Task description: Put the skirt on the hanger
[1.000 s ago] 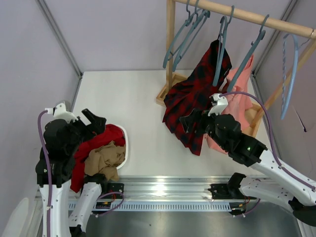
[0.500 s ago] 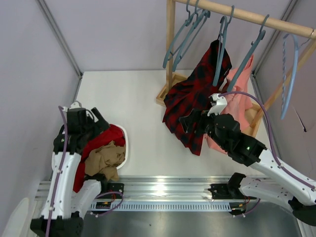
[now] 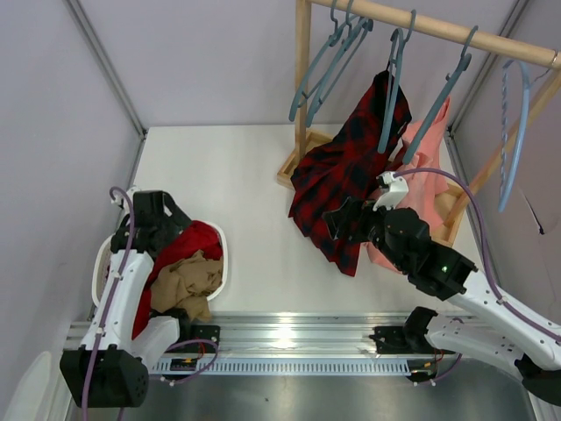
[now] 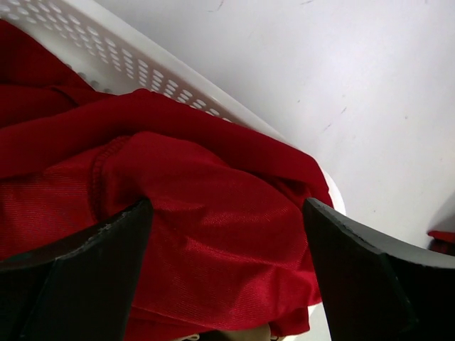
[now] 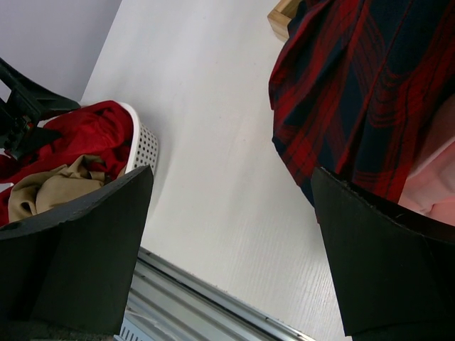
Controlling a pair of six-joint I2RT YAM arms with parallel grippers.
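The bright-red skirt [image 3: 191,244] lies bunched in the white basket [image 3: 223,261] at the near left, partly over the rim. In the left wrist view the skirt [image 4: 213,234] fills the gap between my open fingers [image 4: 78,277]. My left gripper [image 3: 173,228] is open and low over the skirt, its jaws either side of a fold [image 4: 227,284]. My right gripper [image 3: 340,219] is open and empty, held above the table in front of the plaid garment. Grey-blue hangers [image 3: 326,63] hang on the wooden rail; one at the left is bare.
A tan-brown garment [image 3: 186,282] lies in the basket beside the skirt. A red-and-black plaid garment [image 3: 346,171] and a pink one [image 3: 421,189] hang on hangers from the rail [image 3: 456,33]. A paler blue twisted hanger [image 3: 517,123] hangs at the far right. The wooden rack post [image 3: 302,88] stands at the centre back.
My left arm has swung down, bringing its open gripper onto the red skirt in the basket. The right arm has shifted only slightly.
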